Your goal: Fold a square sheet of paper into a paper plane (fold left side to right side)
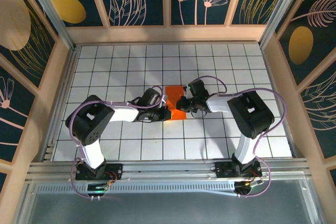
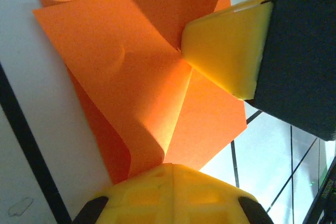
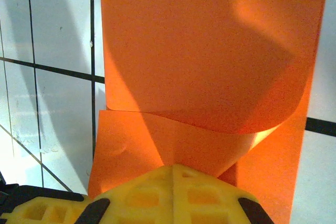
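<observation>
Both claws meet over the square sheet of paper (image 1: 172,94), which lies about in the middle of the tabletop (image 1: 121,66), well clear of all four edges. The left claw (image 1: 164,108) comes in from the left side and the right claw (image 1: 184,106) from the right, nearly tip to tip across the orange sheet.

From the left wrist, the left claw's yellow fingers (image 2: 142,198) are pressed together with no gap, their tips right at the paper where a crease runs in under them. I cannot tell whether any paper is caught between them. One yellow finger (image 2: 223,51) of the right claw rests on the sheet just beyond, at a point where several creases meet.

From the right wrist, the right claw's fingers (image 3: 205,195) are likewise closed tight, tips touching the paper. Just ahead of them a flap of the sheet curls up and over a flatter layer, its fold rounded rather than pressed down.

The white gridded tabletop lies bare all round the paper out to the wooden rails (image 1: 168,34) that frame it.
</observation>
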`<action>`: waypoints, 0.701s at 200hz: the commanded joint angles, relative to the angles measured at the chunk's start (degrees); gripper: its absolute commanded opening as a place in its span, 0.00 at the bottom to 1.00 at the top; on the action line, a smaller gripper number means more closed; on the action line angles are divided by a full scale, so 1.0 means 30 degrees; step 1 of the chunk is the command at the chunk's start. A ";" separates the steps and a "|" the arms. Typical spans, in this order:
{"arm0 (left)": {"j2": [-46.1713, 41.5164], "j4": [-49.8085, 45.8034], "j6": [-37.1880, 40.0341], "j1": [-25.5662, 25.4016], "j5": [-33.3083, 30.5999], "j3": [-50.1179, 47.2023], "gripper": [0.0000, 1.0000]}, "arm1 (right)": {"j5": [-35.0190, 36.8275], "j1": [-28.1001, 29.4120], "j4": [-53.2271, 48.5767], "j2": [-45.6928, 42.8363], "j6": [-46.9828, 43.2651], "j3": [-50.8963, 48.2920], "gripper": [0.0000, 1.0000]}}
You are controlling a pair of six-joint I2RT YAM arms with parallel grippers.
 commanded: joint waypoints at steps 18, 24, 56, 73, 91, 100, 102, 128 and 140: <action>0.0542 0.0113 0.0079 -0.0092 -0.0197 -0.0384 0.03 | 0.0414 0.0250 -0.1068 0.0441 -0.0402 0.0387 0.00; 0.0560 0.0054 0.0087 -0.0116 -0.0283 -0.0385 0.03 | 0.0385 0.0250 -0.1118 0.0395 -0.0427 0.0424 0.00; 0.0657 -0.0246 0.0228 -0.0186 -0.0733 -0.0523 0.02 | 0.0326 0.0222 -0.0973 -0.0438 -0.0675 0.0777 0.00; 0.0691 -0.0166 0.0182 -0.0218 -0.0819 -0.0701 0.01 | 0.0354 0.0221 -0.0713 -0.1161 -0.0881 0.0921 0.00; 0.0721 -0.0009 0.0142 -0.0254 -0.0865 -0.0875 0.00 | 0.0386 0.0246 -0.0440 -0.1801 -0.1024 0.0831 0.00; 0.0701 0.0085 0.0138 -0.0264 -0.0920 -0.0938 0.00 | 0.0415 0.0273 -0.0198 -0.2117 -0.1017 0.0570 0.00; 0.0701 0.0100 0.0138 -0.0250 -0.0912 -0.0955 0.00 | 0.0414 0.0292 -0.0138 -0.2188 -0.1021 0.0496 0.00; 0.0779 0.0111 0.0170 -0.0294 -0.0975 -0.0969 0.00 | 0.0442 0.0640 0.0773 -0.2801 -0.0663 -0.0691 0.00; 0.0790 0.0123 0.0197 -0.0276 -0.0967 -0.0941 0.00 | 0.0470 0.0928 0.1238 -0.2849 -0.0405 -0.1148 0.00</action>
